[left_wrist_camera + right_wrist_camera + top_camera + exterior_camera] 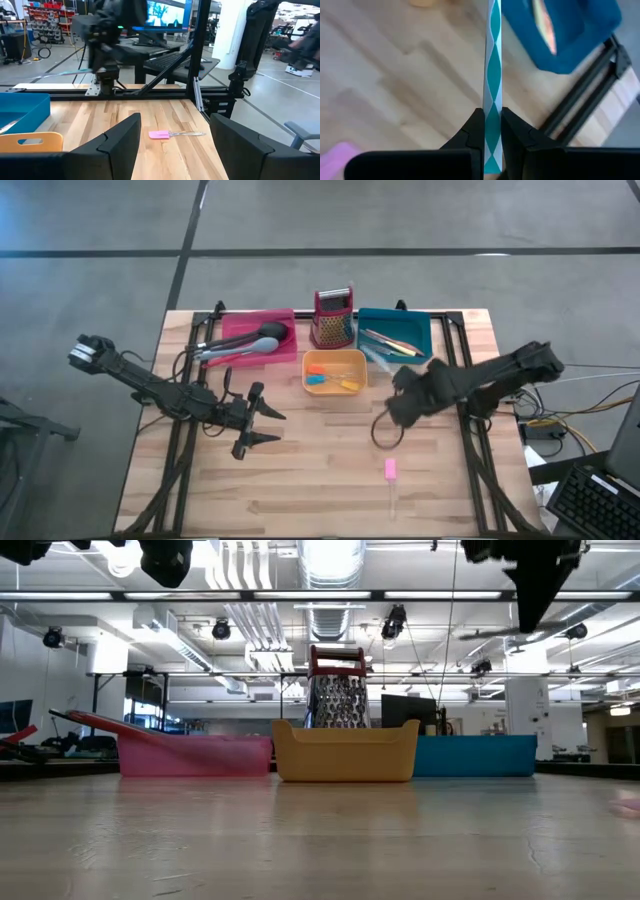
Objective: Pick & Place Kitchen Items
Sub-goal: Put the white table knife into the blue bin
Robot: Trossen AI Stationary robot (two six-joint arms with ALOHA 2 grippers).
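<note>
The right claw point(492, 127) is clamped narrow on a slim teal-and-white patterned utensil point(492, 65), which stands out straight past its fingers point(472, 132). In the high view this claw point(400, 385) hangs above the counter point(300, 490) just in front of the teal tray point(415, 330), toward the counter's right edge, and the held piece shows as a pale sliver point(378, 360) reaching toward the tray's near left corner.

The left claw point(262, 425) hovers over the left-centre of the counter with its fingers point(117, 145) spread wide and holding nothing; its arm runs off toward the left edge.

Along the far edge three trays stand in a row: a pink tray point(285, 350) on the left carrying long black and grey spoons point(245, 342), an orange tray point(355, 365) in the middle holding short orange and blue pieces point(330, 380), and the teal tray on the right with slim utensils point(390, 340) lying across it. A red box grater point(333, 318) stands upright behind the orange tray, between the pink and teal ones.

A pink-headed spatula with a clear handle point(391, 480) lies alone on the bare wood toward the near right part of the counter, well apart from the trays; the left wrist view shows it lying flat point(167, 134).
</note>
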